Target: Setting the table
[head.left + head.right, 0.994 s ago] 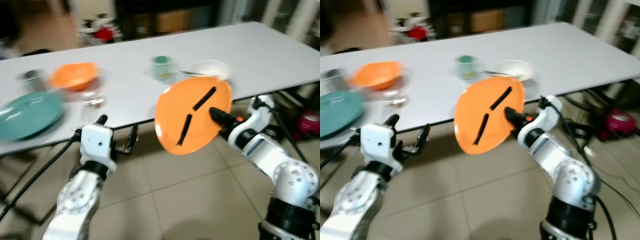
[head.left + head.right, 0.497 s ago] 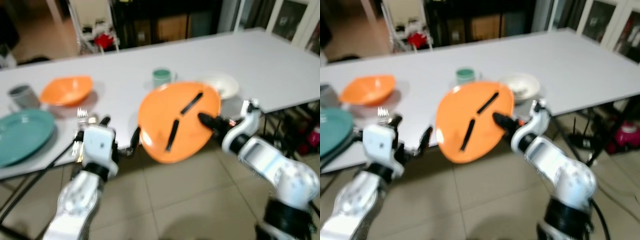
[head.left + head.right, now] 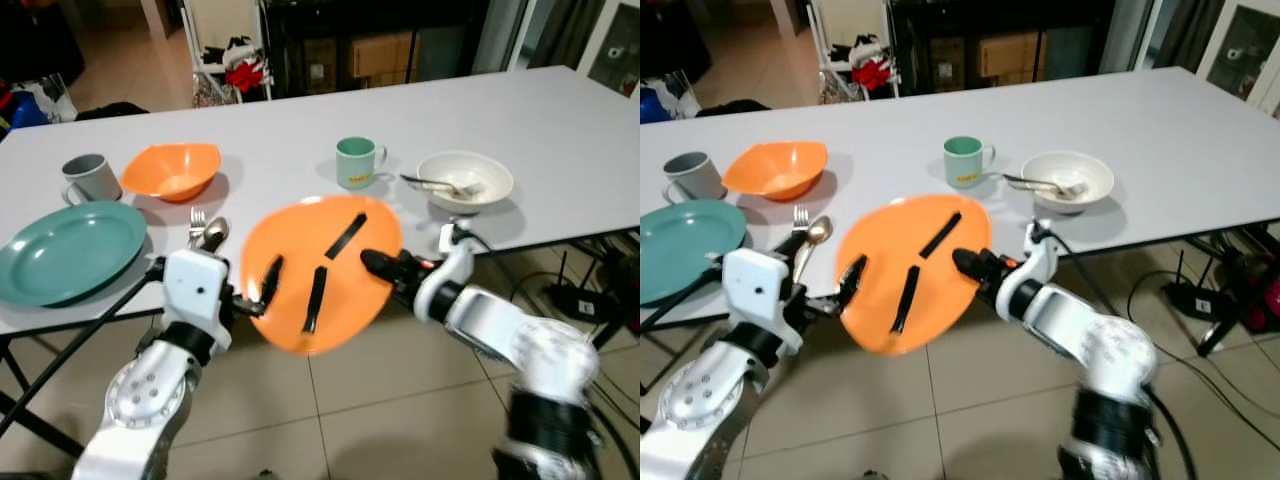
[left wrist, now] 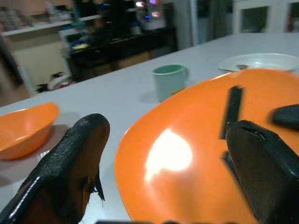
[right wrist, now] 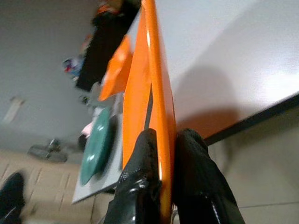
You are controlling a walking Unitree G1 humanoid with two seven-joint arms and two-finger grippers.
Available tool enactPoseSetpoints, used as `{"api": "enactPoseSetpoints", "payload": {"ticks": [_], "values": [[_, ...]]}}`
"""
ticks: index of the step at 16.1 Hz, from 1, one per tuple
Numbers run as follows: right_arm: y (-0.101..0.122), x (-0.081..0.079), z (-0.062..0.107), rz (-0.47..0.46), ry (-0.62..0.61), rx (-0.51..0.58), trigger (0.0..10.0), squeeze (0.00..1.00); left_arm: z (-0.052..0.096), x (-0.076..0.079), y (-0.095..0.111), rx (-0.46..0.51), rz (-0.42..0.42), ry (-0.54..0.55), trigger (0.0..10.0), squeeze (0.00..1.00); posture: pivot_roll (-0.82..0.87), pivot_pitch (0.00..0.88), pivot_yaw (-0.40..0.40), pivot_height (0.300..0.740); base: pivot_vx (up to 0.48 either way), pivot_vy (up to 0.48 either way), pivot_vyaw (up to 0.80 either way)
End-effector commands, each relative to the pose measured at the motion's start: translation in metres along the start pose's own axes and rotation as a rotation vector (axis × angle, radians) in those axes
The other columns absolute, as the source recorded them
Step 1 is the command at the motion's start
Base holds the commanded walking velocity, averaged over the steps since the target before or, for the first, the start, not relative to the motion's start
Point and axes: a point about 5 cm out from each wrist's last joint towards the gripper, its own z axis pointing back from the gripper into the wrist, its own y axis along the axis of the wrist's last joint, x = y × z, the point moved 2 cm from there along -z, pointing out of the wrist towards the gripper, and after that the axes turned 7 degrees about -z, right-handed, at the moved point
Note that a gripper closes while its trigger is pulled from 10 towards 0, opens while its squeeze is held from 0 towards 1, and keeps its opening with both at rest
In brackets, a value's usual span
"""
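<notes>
An orange plate with black strips on its face hangs tilted just in front of the white table's near edge. My right gripper is shut on the plate's right rim, one finger on each face. My left gripper is open at the plate's left side, and one of its fingers is in front of the plate's face. On the table stand a teal plate, an orange bowl, a grey mug, a green mug and a white bowl with a spoon in it.
A fork and a spoon lie beside the teal plate near the table's front edge. Cables run over the tiled floor under the table's right end. Dark shelves stand beyond the table.
The right arm has carried the orange plate to the left and lower, up to the left gripper, whose finger now overlaps it. The camera view has shifted and sharpened.
</notes>
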Motion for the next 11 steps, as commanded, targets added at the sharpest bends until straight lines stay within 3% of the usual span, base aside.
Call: {"api": "enactPoseSetpoints", "payload": {"ticks": [1,2,3,4,5,6,7,11], "values": [[0.011,-0.006,-0.007,-0.02,0.032,0.048,10.0,0.0,0.0,0.004,0.003,-0.003,0.015,-0.068,10.0,1.0,-0.1,0.0,0.082,0.74,0.0,0.0,0.0],[0.012,-0.004,-0.009,-0.051,0.033,0.05,10.0,0.0,0.0,0.007,0.002,-0.01,0.02,-0.102,10.0,1.0,-0.09,0.0,0.09,0.74,0.0,0.0,0.0],[0.017,0.002,-0.016,-0.117,0.03,0.063,10.0,0.0,0.001,0.015,0.002,-0.018,0.03,-0.177,10.0,0.93,-0.09,0.0,0.093,0.74,0.0,0.0,0.0],[0.02,0.006,-0.022,-0.182,0.044,0.071,10.0,0.0,0.002,0.021,0.003,-0.019,0.047,-0.227,10.0,0.78,-0.09,0.0,0.093,0.74,0.0,0.0,0.0],[0.023,0.007,-0.026,-0.218,0.055,0.076,10.0,0.0,0.003,0.023,0.003,-0.02,0.051,-0.248,10.0,0.75,-0.09,0.0,0.104,0.74,0.0,0.0,0.0],[0.026,0.009,-0.029,-0.246,0.054,0.088,10.0,0.0,0.002,0.024,0.003,-0.023,0.049,-0.258,10.0,0.63,-0.09,0.0,0.106,0.74,0.0,0.0,0.0],[0.035,0.016,-0.037,-0.3,0.034,0.132,10.0,0.0,0.002,0.025,0.003,-0.026,0.05,-0.276,10.0,0.59,-0.09,0.0,0.108,0.74,0.0,0.0,0.0],[0.054,0.024,-0.046,-0.361,0.002,0.243,10.0,0.0,0.003,0.026,0.004,-0.034,0.058,-0.298,10.0,0.59,-0.08,0.0,0.112,0.74,0.0,0.0,0.0]]}}
